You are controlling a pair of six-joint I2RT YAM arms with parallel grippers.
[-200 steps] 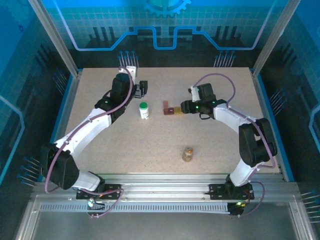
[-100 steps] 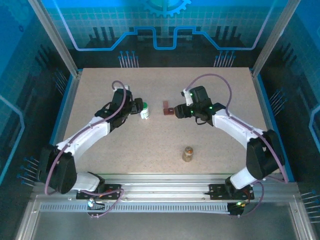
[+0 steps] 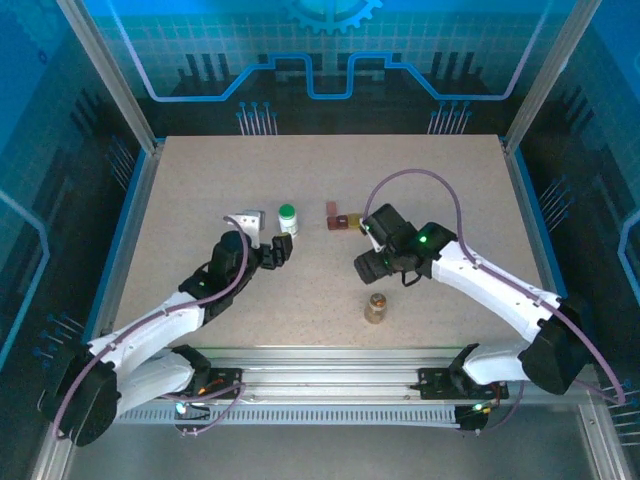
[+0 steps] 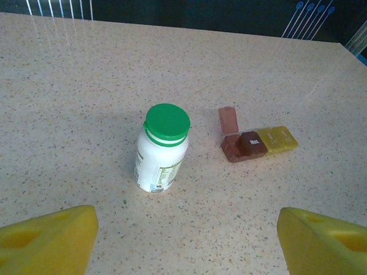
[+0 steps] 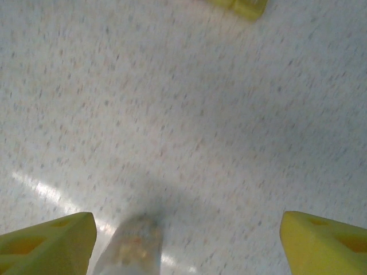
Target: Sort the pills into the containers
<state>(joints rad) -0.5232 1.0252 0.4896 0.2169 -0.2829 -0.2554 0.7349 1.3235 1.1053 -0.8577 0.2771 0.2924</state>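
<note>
Top external view: the red box (image 3: 334,221) and yellow box (image 3: 354,221) sit touching at frame centre. The bottle (image 3: 288,220) stands just left of them, and a jar (image 3: 376,308) sits lower down. The left gripper (image 3: 278,250) is below the bottle, the right gripper (image 3: 368,265) between the boxes and the jar. Both are spread wide, grasping nothing.

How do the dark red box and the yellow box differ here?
The dark red box is red-brown; the yellow box is translucent yellow. The dark red box has a pale flap folded out beside it; the yellow box's top lies flat, apparently shut. The dark red box sits nearer the white bottle, the yellow box beyond it. Both are small, low and touch side by side.
</note>
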